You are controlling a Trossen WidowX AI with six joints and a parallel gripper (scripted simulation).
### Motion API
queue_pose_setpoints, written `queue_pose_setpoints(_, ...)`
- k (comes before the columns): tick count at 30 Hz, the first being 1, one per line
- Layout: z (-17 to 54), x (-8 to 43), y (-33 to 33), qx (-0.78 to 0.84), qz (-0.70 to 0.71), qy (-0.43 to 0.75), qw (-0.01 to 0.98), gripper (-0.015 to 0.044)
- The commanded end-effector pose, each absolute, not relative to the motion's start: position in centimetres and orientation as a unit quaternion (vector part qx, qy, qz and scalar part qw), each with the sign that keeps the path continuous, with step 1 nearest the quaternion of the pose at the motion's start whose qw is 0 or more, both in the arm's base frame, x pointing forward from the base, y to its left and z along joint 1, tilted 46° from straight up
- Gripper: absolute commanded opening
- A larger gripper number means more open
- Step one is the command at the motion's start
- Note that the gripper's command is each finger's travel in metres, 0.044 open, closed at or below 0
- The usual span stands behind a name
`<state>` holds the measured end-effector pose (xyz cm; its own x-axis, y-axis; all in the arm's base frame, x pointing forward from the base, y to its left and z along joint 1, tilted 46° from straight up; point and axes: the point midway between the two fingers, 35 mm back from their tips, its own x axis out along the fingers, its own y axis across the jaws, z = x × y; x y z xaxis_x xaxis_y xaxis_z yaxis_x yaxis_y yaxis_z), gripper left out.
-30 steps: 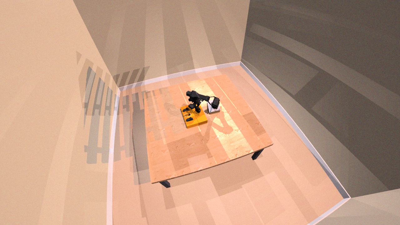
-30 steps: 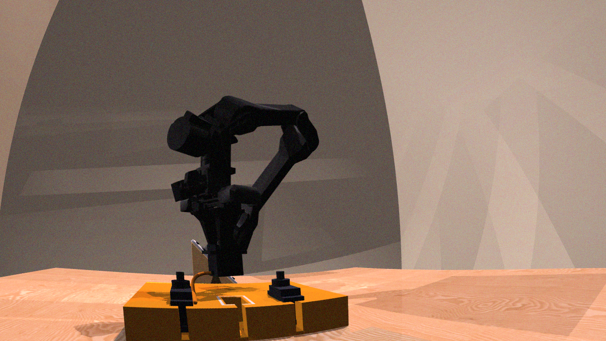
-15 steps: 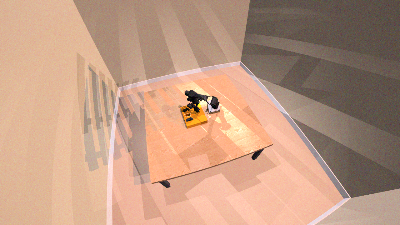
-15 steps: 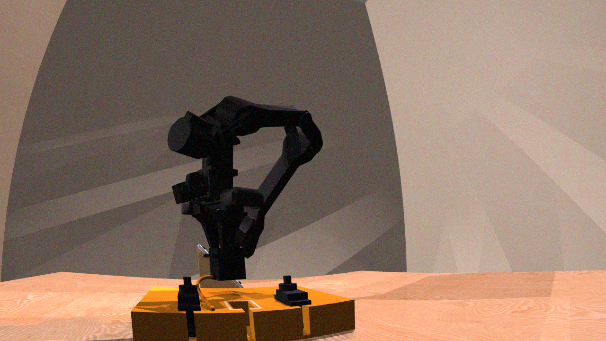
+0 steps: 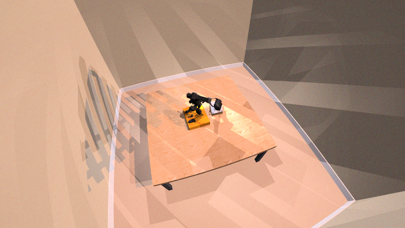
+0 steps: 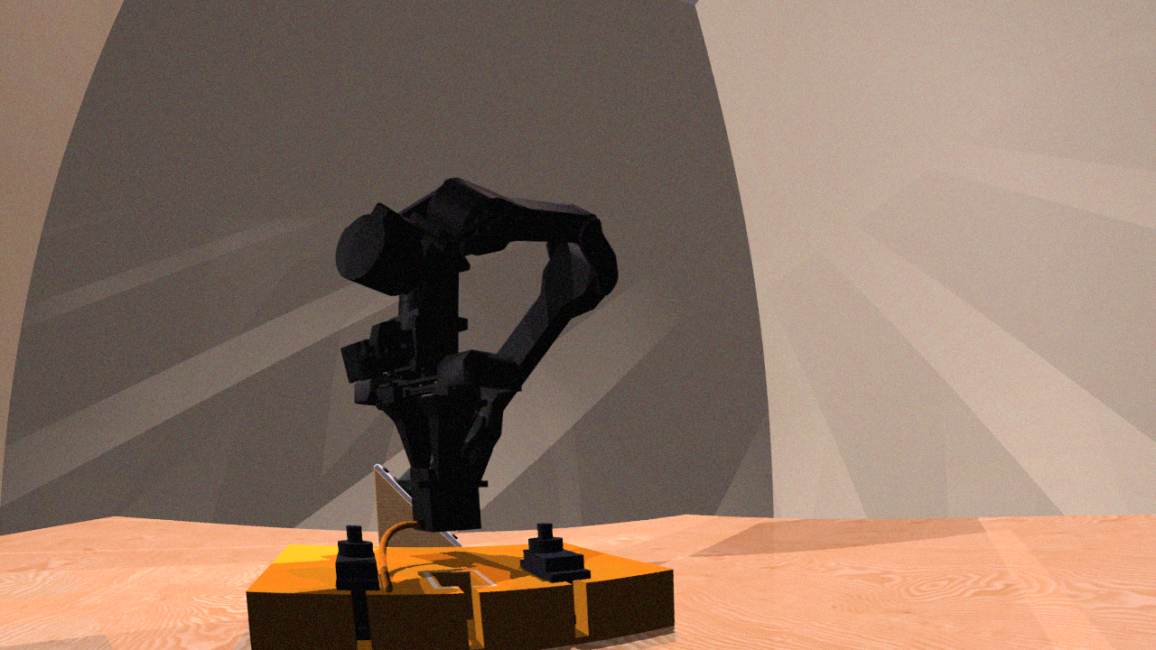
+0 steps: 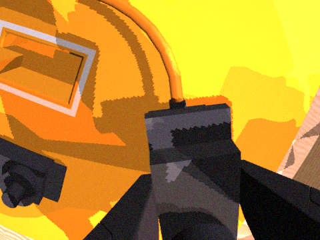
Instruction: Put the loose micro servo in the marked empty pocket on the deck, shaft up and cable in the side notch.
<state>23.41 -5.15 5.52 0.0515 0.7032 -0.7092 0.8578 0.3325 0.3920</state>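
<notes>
Clamping the loose micro servo [image 5: 198, 111] [image 6: 448, 505] [image 7: 190, 150] by its body, the gripper [image 5: 198, 108] [image 6: 440, 477] [image 7: 194, 178] has a finger pressed against either side and holds it upright just above the orange deck [image 5: 202, 120] [image 6: 614, 598] [image 7: 200, 33]. No lettering can be made out; the visible marking is a white outline [image 6: 487, 575] [image 7: 75, 111] around the empty pocket [image 5: 190, 116] [image 6: 472, 580] [image 7: 40, 67] in the deck. The servo lies between the fingertips, with its round shaft housing up between the fingers and its cable end projecting beyond them. It is outside the pocket, above a part of the deck farther from the notched side. The orange cable [image 6: 386, 557] [image 7: 175, 73] leaves the servo's end and arcs down towards the deck, outside the pocket's side notch [image 6: 477, 618]. Two seated servos flank the pocket on the deck, shafts up: one [image 5: 187, 111] [image 6: 355, 561] on the side where the cable curves down, the other [image 5: 191, 121] [image 6: 554, 561] [image 7: 20, 183] across the pocket from it. Both stand above the deck's surface near the pocket, while the outlined opening between them is uncovered. Beyond the deck's far side, the arm's own silvery base stands just beside it, partly hidden by the arm. Under the deck is a wood-grained table [image 5: 170, 158] [image 6: 889, 565] [image 7: 303, 133].
</notes>
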Motion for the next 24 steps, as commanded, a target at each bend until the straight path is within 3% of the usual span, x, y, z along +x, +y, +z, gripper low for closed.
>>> queue_pose_setpoints(1,5.67,23.36,-5.08,0.554,-0.058,0.685,0.469,0.0)
queue_pose_setpoints(24,5.67,23.36,-5.08,0.33,0.212,0.654,0.647,0.0)
